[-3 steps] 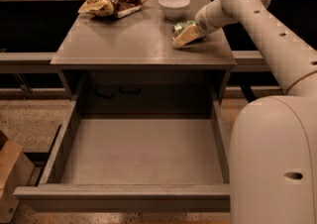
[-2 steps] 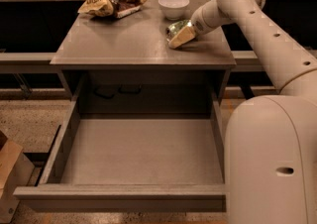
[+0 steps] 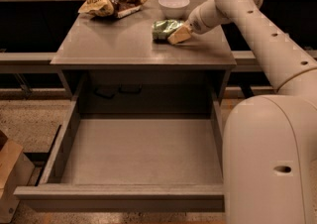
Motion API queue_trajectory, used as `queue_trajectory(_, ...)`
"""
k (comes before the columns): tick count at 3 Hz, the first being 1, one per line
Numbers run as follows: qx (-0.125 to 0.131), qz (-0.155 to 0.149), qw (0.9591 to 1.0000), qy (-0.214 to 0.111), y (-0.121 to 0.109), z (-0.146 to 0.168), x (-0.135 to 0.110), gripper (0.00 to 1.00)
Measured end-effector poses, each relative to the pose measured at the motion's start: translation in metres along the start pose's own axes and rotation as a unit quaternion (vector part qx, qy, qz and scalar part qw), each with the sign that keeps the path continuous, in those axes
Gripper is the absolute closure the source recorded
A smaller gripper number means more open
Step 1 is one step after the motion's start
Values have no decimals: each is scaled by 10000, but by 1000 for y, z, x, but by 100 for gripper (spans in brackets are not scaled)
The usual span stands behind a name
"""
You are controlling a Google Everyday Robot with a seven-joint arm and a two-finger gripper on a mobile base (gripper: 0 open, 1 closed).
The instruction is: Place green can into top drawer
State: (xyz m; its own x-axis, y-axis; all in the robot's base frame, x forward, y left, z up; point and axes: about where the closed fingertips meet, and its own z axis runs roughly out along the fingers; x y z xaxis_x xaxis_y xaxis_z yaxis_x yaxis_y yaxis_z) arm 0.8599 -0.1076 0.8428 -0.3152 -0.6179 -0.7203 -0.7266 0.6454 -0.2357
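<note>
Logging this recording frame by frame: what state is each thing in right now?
top drawer: pulled open, nothing inside.
green can: on the table, apparently on its side, outside the drawer.
gripper: down at the table top, against the can's right end.
white bowl: upright, at the table's back.
snack bag: lying crumpled, back left.

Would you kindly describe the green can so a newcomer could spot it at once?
Find the grey table above the open top drawer. Just in front of the white bowl sits the green can, the gripper beside it. Unlike the bowl or snack bag, it is green.
</note>
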Motion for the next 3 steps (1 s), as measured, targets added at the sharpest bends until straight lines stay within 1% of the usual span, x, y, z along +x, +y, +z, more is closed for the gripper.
queue_trajectory(1,1,-1,10000,0,0,-1,-1,87)
queue_trajectory(2,-9,-115,9999,-52,9,-20,-7,100)
queue_trajectory(3,-45,-226,9997,-99,25,-46,-13,100)
